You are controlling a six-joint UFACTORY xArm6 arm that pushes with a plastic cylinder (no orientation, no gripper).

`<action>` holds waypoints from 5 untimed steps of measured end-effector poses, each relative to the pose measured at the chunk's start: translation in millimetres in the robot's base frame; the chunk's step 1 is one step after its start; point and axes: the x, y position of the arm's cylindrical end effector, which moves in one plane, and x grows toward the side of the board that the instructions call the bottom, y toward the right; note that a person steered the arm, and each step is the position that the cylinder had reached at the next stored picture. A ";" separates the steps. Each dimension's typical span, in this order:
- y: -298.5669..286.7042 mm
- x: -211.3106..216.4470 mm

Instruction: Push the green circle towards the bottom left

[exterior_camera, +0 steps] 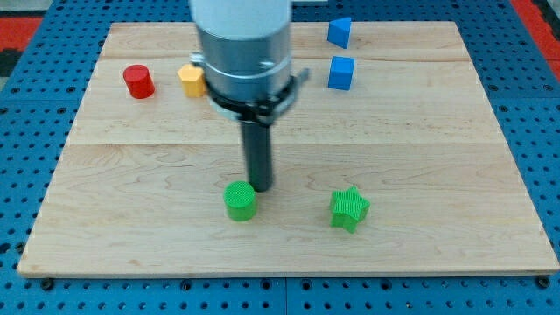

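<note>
The green circle (240, 200) is a short green cylinder standing on the wooden board (131, 175), a little left of the middle and near the view's bottom. My tip (262, 187) is just to the upper right of it, touching or nearly touching its edge. The rod rises from there into the large grey arm body at the view's top.
A green star (350, 208) lies to the right of the green circle. A red cylinder (138, 81) and a yellow block (192, 80), partly hidden by the arm, sit at the upper left. Two blue blocks, one (340, 32) and another (341, 73), sit at the upper right.
</note>
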 end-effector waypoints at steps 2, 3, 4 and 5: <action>-90.4 15.7; -181.2 20.5; -172.7 31.9; -185.6 37.7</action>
